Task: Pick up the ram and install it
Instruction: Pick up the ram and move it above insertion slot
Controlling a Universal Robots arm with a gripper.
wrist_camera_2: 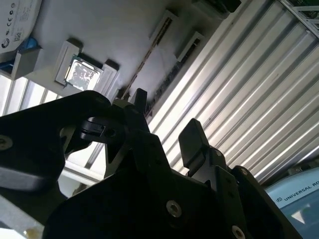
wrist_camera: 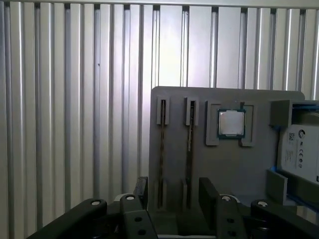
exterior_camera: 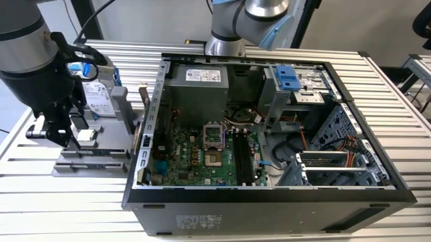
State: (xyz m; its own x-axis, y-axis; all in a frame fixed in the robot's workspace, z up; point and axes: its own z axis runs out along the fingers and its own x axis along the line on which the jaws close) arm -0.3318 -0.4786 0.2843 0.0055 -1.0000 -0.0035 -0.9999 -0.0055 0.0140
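Observation:
The ram shows as thin edges standing in two long slots of a grey holder plate (wrist_camera: 174, 104), one ram stick (wrist_camera: 162, 149) beside another (wrist_camera: 189, 149). In the second wrist view a ram edge (wrist_camera_2: 148, 57) runs toward my fingers. My gripper (wrist_camera: 174, 195) (wrist_camera_2: 167, 124) is open and hovers above the near end of those slots, holding nothing. In the exterior view the gripper (exterior_camera: 59, 137) hangs over the holder at the exterior view's left, beside the open computer case (exterior_camera: 269, 196). The motherboard's black slots (exterior_camera: 244, 154) lie inside the case.
On the same holder sit a square silver processor chip (wrist_camera: 231, 123) (wrist_camera_2: 82, 74) and a labelled hard drive with blue rails (wrist_camera: 299, 154) (exterior_camera: 100, 98). Everything rests on a ribbed metal table (wrist_camera: 60, 124). The case holds a power supply (exterior_camera: 202, 85) and drive cages (exterior_camera: 333, 169).

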